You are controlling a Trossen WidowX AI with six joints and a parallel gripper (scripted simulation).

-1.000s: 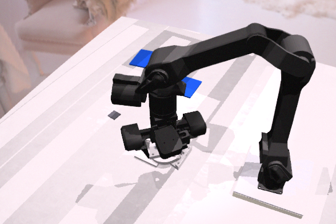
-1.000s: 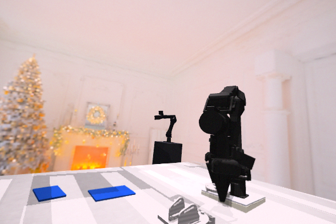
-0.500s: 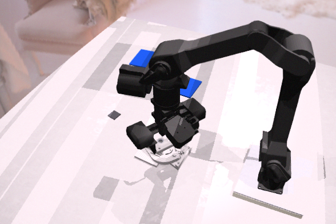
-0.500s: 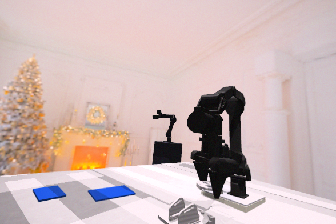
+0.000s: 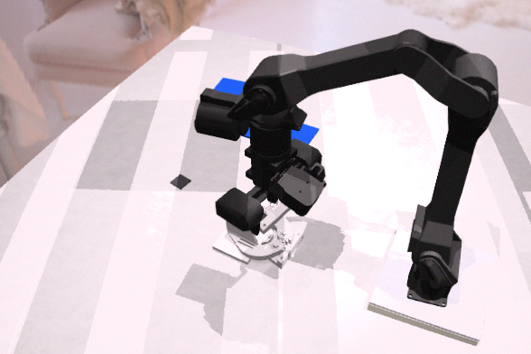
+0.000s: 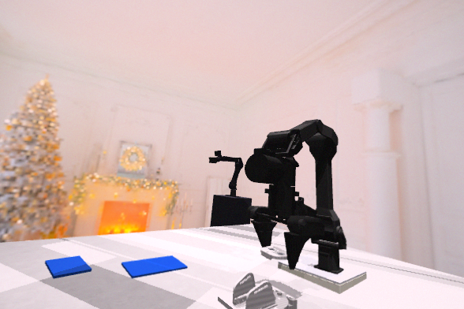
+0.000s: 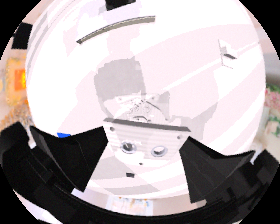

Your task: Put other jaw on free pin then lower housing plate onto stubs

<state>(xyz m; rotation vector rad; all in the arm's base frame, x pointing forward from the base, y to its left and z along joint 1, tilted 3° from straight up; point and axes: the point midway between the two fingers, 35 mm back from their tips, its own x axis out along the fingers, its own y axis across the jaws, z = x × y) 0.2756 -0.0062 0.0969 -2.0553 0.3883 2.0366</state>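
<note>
My gripper [image 5: 274, 218] [image 6: 278, 256] [image 7: 145, 136] is shut on the pale housing plate [image 5: 279, 215] [image 7: 147, 142] [image 6: 272, 253]. The plate's two round holes and small corner holes show between the fingers in the wrist view. It is held above the pale gripper base [image 5: 281, 264] [image 7: 161, 96], which lies on the table. Two upright ridged jaws [image 6: 245, 284] stand side by side on the base in the exterior view. Whether the gear teeth mesh and how each jaw sits on its pin cannot be told. The plate and my fingers partly hide the pins and stubs.
Two flat blue pads [image 5: 230, 86] [image 6: 155, 266] lie at the back of the table. A small dark square [image 5: 181, 181] lies left of the base. My arm stands on a white slab [image 5: 384, 289] at the right. A black box [image 6: 230, 213] is in the background.
</note>
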